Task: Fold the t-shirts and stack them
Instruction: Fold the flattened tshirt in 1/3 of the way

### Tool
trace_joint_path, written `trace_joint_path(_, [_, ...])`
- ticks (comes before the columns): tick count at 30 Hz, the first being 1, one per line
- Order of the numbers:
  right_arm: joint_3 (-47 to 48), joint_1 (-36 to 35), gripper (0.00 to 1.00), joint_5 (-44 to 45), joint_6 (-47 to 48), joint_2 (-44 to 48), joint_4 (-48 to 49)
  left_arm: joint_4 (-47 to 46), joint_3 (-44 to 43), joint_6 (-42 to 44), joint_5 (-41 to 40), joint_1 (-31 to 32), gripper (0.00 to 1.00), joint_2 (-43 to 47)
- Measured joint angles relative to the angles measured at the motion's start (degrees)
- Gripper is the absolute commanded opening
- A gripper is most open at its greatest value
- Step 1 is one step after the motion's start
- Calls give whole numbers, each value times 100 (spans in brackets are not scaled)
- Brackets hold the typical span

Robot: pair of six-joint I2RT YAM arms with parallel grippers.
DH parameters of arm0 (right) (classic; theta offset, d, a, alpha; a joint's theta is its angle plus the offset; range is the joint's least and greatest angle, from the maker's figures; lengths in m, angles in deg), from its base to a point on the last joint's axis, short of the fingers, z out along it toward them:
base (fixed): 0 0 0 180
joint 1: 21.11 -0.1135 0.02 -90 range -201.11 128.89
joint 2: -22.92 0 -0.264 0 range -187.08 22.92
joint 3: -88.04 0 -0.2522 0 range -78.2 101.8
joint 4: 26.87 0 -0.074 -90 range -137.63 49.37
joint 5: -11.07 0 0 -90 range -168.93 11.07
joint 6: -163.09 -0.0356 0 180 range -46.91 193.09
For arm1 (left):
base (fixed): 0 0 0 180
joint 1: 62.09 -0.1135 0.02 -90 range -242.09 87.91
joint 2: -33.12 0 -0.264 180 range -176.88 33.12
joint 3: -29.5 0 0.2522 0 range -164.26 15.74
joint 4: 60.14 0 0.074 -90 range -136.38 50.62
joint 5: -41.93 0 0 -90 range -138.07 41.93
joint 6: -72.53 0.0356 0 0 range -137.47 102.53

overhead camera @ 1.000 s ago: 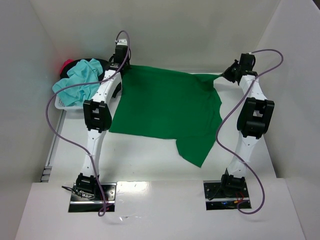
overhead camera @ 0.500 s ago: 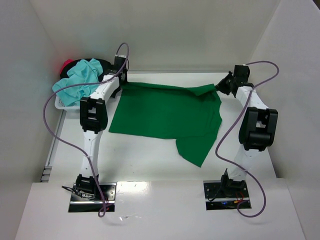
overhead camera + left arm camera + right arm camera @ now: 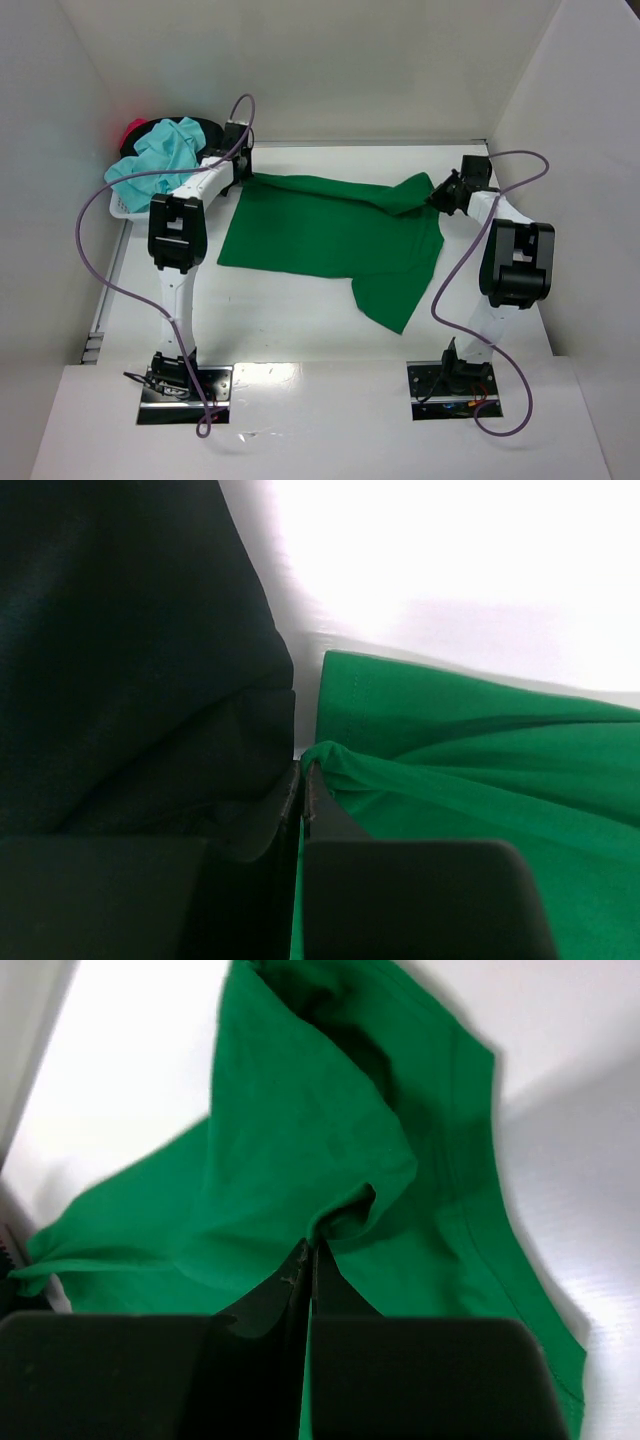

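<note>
My left gripper point(image 3: 303, 770) has its fingers pressed together with a small puckered fold of the green t-shirt point(image 3: 330, 235) nipped between the tips. My right gripper point(image 3: 307, 1255) is closed the same way on a bunched tuck at the shirt's other far corner. The cloth is a soft matte knit with a stitched hem showing along its edge. By my left fingers it lies in long shallow creases, and by my right fingers it rises into a rounded ridge with a dark hollow under it. The rest of the shirt lies spread flat on the smooth white table point(image 3: 290, 310), one sleeve pointing toward the near right. Bare tabletop runs all round the near hem and behind the far edge up to the back wall, and the right-hand wall stands close beside my right arm. Just beside my left arm a white basket point(image 3: 125, 212) holds a crumpled turquoise t-shirt point(image 3: 160, 160), with a black t-shirt point(image 3: 205, 127) and a bit of red-pink t-shirt point(image 3: 133, 130) behind it. Since a second ago both my grippers have come down and nearer. The far edge, then stretched taut farther back, now sits closer in and slacker, while the near hem and sleeve lie where they did.
</note>
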Motion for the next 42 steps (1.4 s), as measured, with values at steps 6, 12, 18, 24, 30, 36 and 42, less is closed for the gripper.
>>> trace_joint_path(6, [-282, 0, 0, 0, -39, 0, 44, 4, 11, -7, 28, -2, 0, -2])
trace_joint_path(12, [-354, 0, 14, 11, -39, 0, 50, 61, 11, -26, 31, -2, 28, -33])
trace_joint_path(18, [-422, 0, 50, 133, -57, 0, 15, 153, 7, -35, 35, -26, 61, -37])
trace_joint_path(24, [-411, 2, 65, 361, 15, 155, -55, 293, -201, -33, 203, -33, 80, -37])
trace_joint_path(30, [188, 0, 69, 546, 190, 229, -146, 400, -925, -68, 592, -33, 89, -68])
trace_joint_path(36, [1108, 0, 69, 612, 313, -208, -57, 428, -1899, -184, 940, -33, 90, -435])
trace_joint_path(42, [1412, 2, 65, 605, 437, -942, -57, 546, -2000, -199, 1255, -33, 88, -839])
